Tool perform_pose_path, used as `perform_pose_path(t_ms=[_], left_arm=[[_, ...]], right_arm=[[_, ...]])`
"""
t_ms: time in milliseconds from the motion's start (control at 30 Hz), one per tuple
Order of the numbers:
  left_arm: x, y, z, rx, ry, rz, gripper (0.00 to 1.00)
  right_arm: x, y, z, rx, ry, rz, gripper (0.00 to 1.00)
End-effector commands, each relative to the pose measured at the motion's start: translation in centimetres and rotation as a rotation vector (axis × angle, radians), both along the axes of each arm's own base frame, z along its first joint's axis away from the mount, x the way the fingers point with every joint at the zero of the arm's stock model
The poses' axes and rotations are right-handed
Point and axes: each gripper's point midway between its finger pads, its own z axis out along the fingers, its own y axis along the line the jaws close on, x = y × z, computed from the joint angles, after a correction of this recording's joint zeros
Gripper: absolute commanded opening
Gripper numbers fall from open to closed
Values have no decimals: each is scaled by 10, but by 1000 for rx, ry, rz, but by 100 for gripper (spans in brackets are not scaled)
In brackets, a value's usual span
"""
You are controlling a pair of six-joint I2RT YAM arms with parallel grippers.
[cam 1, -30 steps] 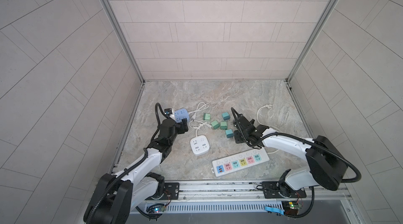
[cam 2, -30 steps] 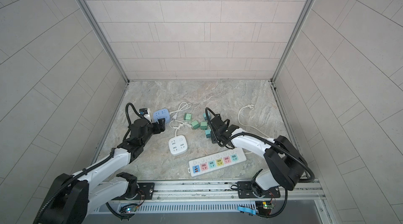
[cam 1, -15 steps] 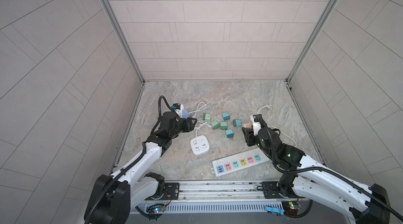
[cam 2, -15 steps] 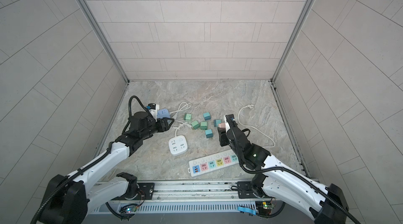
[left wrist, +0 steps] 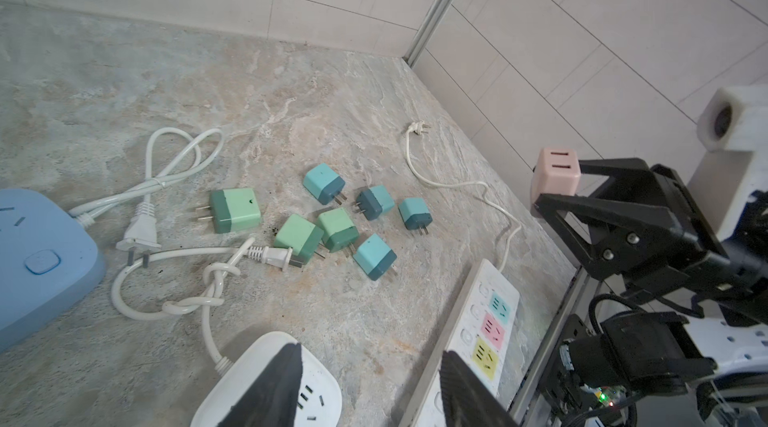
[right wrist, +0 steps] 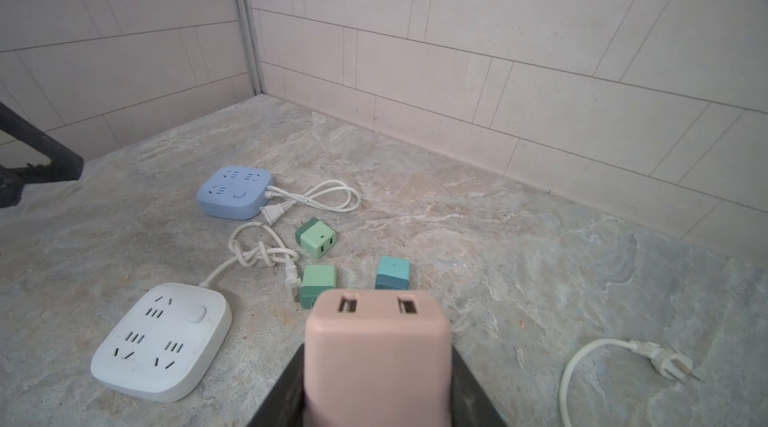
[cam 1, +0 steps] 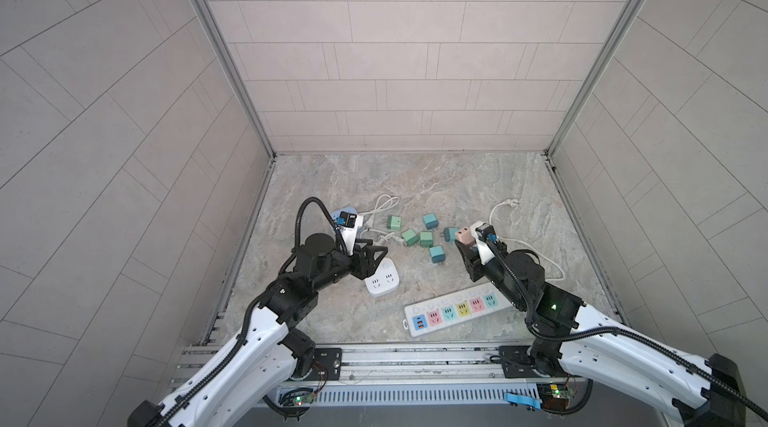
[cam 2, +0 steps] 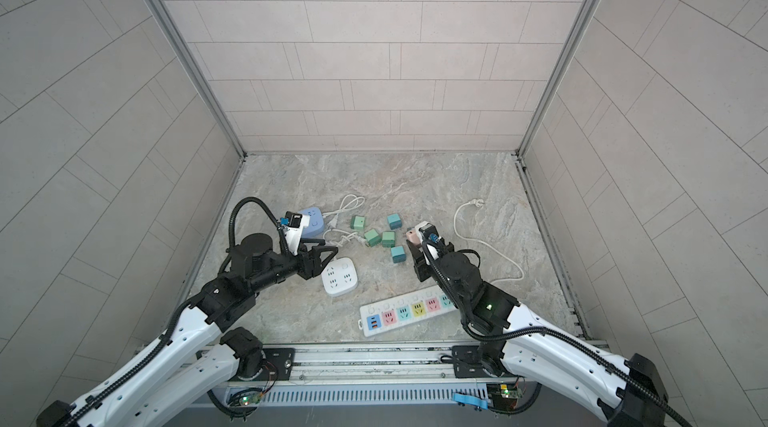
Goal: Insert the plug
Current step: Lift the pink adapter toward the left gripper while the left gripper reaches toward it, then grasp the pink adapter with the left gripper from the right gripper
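Pinching pink plug (right wrist: pixel 376 354) in right gripper (cam 1: pixel 464 243), left gripper (cam 1: pixel 380 246) spread, empty — worth squaring prongs over a long strip (cam 1: pixel 457 309) socket before pressing.

Left gripper (left wrist: pixel 370 352) hovers with jaws parted; right gripper (right wrist: pixel 377 356) raised, clamped.
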Motion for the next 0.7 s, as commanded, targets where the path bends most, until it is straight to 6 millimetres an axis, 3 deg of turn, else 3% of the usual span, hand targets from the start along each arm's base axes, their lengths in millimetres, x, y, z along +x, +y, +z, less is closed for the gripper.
perform_pose_path(t_ms=[0,333,500,667], left_arm=[[-5,-7,10,24,-43,-45,58],[-39,-50,25,-49,-68,-300,56],[-40,-60,15,16,-60,-316,54],[-44,-64,19,37,-74,-308,54]], right_arm=[[-3,17,15,-33,-79,65,8],[-24,45,-1,-187,-210,204,4],[-33,49,-4,-210,-235,268,6],[-46,65,-15,-240,-260,363,8]])
